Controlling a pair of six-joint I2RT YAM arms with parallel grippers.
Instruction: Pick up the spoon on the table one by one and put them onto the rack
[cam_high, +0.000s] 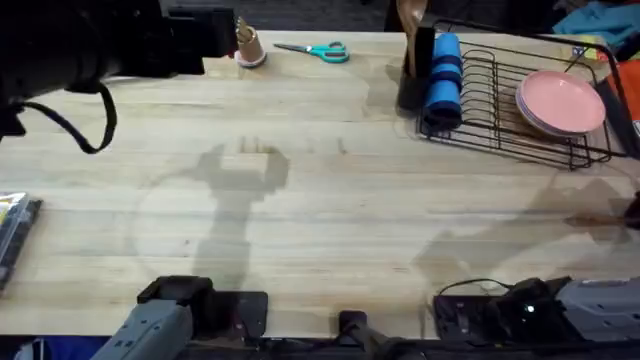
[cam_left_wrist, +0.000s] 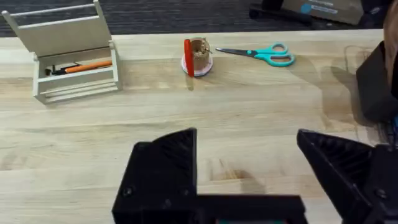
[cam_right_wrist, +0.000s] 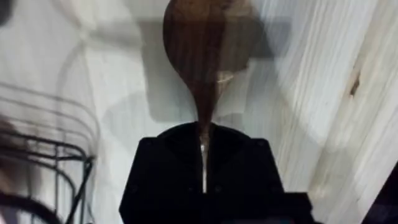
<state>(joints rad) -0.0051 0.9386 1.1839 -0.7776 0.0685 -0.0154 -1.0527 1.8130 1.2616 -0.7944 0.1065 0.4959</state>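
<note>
My right gripper (cam_right_wrist: 203, 134) is shut on the thin handle of a brown wooden spoon (cam_right_wrist: 208, 43). The spoon's bowl points away from the fingers, above the light wooden table (cam_right_wrist: 323, 93), and black rack wires (cam_right_wrist: 56, 168) run beside it. In the overhead view the rack (cam_high: 520, 135) stands at the far right, and a wooden utensil (cam_high: 410, 18) rises from its black holder (cam_high: 414, 72). My left gripper (cam_left_wrist: 249, 165) is open over bare table with nothing between its fingers. The left arm (cam_high: 90, 45) looms dark at the upper left of the overhead view.
Pink plates (cam_high: 562, 102) and a blue item (cam_high: 443, 75) sit in the rack. Teal-handled scissors (cam_high: 322, 50) and a small red-and-brown object (cam_high: 249, 45) lie at the far edge. A beige box (cam_left_wrist: 71, 53) holds an orange pen. A flat object (cam_high: 15, 235) lies at the table's left edge.
</note>
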